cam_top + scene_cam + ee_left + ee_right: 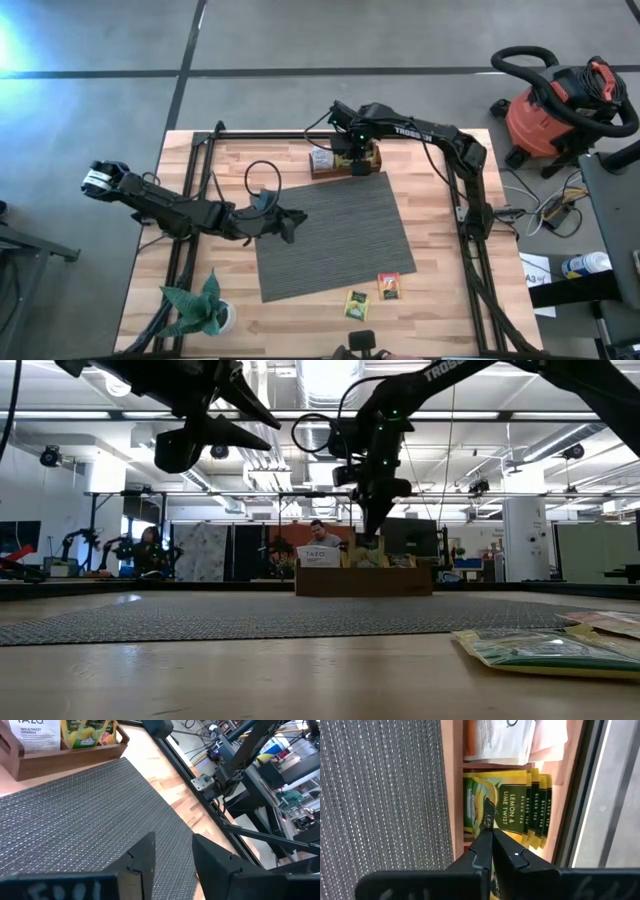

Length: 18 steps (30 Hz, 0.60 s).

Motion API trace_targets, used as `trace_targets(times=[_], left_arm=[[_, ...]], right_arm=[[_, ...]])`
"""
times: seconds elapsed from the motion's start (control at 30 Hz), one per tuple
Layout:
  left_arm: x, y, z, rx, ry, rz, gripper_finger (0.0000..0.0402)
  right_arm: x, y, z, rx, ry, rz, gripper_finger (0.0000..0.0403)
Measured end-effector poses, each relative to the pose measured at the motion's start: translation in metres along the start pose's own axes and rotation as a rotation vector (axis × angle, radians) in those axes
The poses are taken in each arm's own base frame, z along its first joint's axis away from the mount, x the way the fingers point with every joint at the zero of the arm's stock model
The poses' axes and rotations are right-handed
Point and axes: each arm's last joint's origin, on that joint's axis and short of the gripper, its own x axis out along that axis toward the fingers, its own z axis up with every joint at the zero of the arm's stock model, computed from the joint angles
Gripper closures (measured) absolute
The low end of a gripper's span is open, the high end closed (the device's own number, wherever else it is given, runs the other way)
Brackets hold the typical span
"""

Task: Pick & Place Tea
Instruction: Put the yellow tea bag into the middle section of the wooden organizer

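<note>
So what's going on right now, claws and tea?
Right claw shut on a yellow tea packet in the wooden box. Left claw open, empty above the grey mat. Two packets on the table. Nothing in the way.

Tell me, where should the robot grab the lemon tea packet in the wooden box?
By its top edge, from above. The lemon tea packets stand upright, packed close in the wooden box, so only the top edges are free. The right gripper, shut, is already pinching one there.
</note>
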Motion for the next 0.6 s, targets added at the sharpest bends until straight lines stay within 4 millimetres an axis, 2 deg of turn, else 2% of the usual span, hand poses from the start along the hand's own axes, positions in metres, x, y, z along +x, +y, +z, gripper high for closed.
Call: trace_targets(times=[0.17,0.43,0.6], left_arm=[[0.0,0.002,-0.001,0.003,0.002,0.005,0.0278],[0.0,0.004,-0.002,0.007,-0.009,0.017,0.0278],[0.0,0.004,-0.002,0.007,-0.009,0.018,0.0278]], right_arm=[[0.005,0.002,-0.002,-0.001,0.01,0.009,0.0394],[0.025,0.0,0.004,-0.006,0.0,-0.002,0.0394],[0.026,-0.001,0.01,-0.009,-0.039,-0.04,0.0394]])
